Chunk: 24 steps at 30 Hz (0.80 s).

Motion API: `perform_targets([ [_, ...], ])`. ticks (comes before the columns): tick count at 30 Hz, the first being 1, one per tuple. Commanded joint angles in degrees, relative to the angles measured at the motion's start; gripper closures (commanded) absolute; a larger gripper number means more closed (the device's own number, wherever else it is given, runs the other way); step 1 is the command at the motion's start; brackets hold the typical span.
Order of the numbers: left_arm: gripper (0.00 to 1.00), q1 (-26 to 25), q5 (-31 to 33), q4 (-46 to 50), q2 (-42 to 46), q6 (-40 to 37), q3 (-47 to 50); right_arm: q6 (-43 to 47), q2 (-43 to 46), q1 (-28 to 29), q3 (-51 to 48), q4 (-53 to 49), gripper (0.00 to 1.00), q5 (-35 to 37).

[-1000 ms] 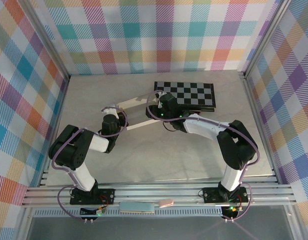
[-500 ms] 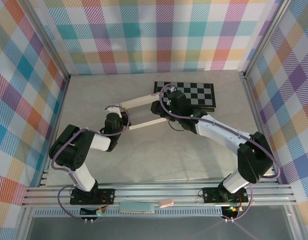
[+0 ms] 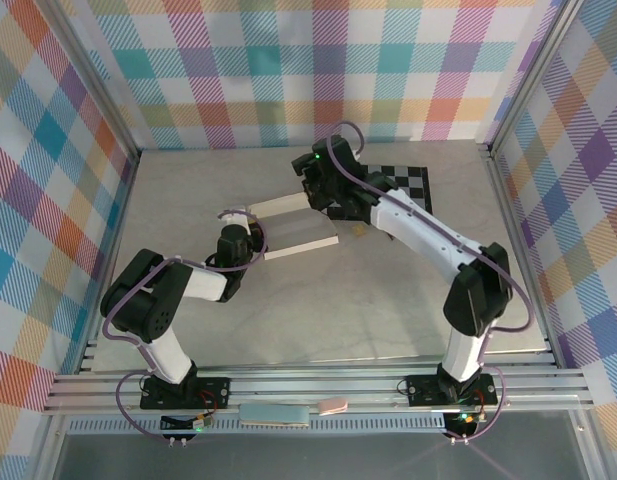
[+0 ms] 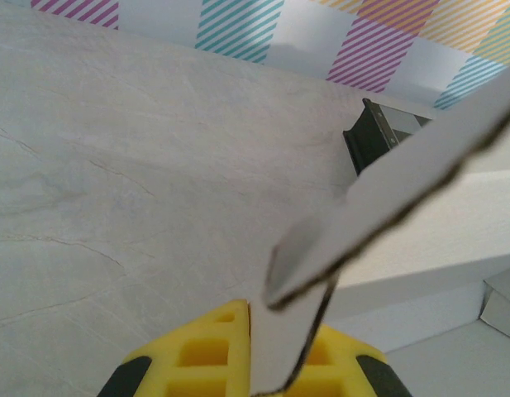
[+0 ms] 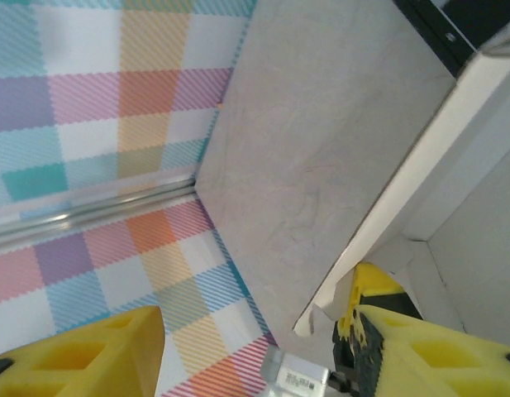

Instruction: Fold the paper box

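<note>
The paper box (image 3: 300, 232) is a shallow white cardboard shape lying mid-table, its long far wall (image 3: 278, 207) raised. My left gripper (image 3: 248, 235) sits at the box's left end. In the left wrist view that gripper (image 4: 279, 368) is shut on a thin cardboard flap (image 4: 387, 178) that rises between the yellow fingers (image 4: 209, 351). My right gripper (image 3: 316, 195) hovers over the far right corner of the box. In the right wrist view it (image 5: 255, 364) is open, with the box's wall (image 5: 428, 157) slanting past its right finger (image 5: 436, 351) and nothing gripped.
A black-and-white chessboard (image 3: 413, 185) lies at the back right, partly under the right arm; its dark edge (image 4: 372, 136) shows behind the flap. Plaid walls (image 3: 288, 70) enclose three sides. An aluminium rail (image 3: 318, 385) runs along the near edge.
The right gripper let its jaws widen and moved back and up, from the box's right end to its far corner. The box now shows a broad white panel. The left gripper stayed shut.
</note>
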<state>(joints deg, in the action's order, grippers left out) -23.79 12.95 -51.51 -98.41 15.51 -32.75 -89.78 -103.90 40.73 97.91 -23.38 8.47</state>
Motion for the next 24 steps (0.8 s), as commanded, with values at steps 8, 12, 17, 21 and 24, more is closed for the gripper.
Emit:
perform_targets([
  [8,1.00,-1.5,0.4,9.2,-2.7,-1.0,0.6,-11.5,-10.0,-0.1,6.6,-7.8,0.41,-3.3],
  [12,1.00,-1.5,0.1,9.3,-2.8,-1.1,0.5,-12.1,-12.9,-0.7,6.7,-4.3,0.44,-4.7],
  [17,1.00,-1.6,0.0,9.5,-3.0,-1.1,0.1,-11.7,-13.8,-0.9,6.1,-2.7,0.55,-5.0],
  [21,1.00,-1.6,-0.1,9.7,-3.1,-1.1,-0.5,-11.5,-13.3,-1.1,4.4,-3.1,0.68,-5.3],
  [24,0.86,-1.6,0.0,10.4,-2.3,-0.6,-0.8,-11.7,-12.1,-1.4,1.1,-1.9,0.82,-6.2],
])
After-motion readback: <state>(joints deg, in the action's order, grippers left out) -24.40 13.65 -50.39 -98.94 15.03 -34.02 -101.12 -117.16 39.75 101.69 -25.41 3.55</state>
